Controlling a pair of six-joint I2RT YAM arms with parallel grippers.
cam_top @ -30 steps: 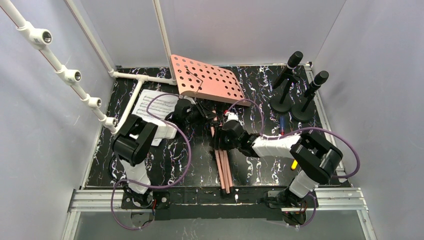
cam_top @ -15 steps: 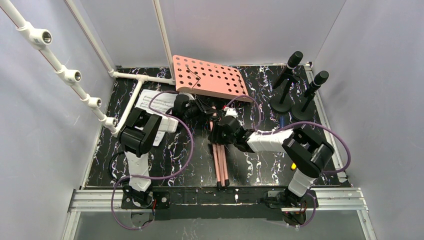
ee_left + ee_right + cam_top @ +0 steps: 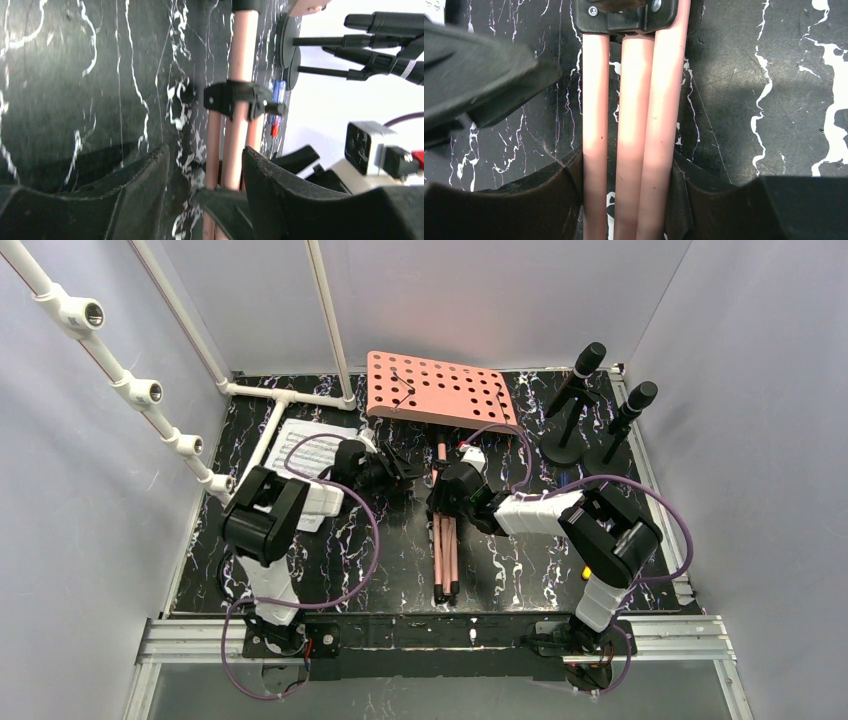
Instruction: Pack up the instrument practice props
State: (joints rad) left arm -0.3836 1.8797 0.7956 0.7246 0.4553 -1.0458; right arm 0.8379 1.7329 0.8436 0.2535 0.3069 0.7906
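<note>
The salmon-pink perforated music desk (image 3: 440, 390) lies at the back centre. Its thin pink tripod legs (image 3: 445, 550) are folded together and point toward me. My right gripper (image 3: 447, 502) is shut on the three leg tubes (image 3: 626, 100), with a finger pressing on each side (image 3: 626, 170). My left gripper (image 3: 400, 468) stands open just left of the stand, nothing between its fingers (image 3: 205, 165); the legs (image 3: 235, 145) and their black clamp (image 3: 235, 97) lie beyond it. White sheet-music pages (image 3: 305, 448) lie partly under the left arm. Two black microphones (image 3: 575, 405) (image 3: 622, 430) stand at the back right.
A white plastic pipe frame (image 3: 280, 400) runs along the left side and back left corner. A blue and red pen (image 3: 276, 100) lies near the microphone bases (image 3: 285, 47). A small yellow item (image 3: 587, 573) shows under the right arm. Grey walls close in three sides.
The desk has swung right and now sits square, with the legs straightened toward me. My left gripper has opened and let go of the stand. The right gripper stays on the legs.
</note>
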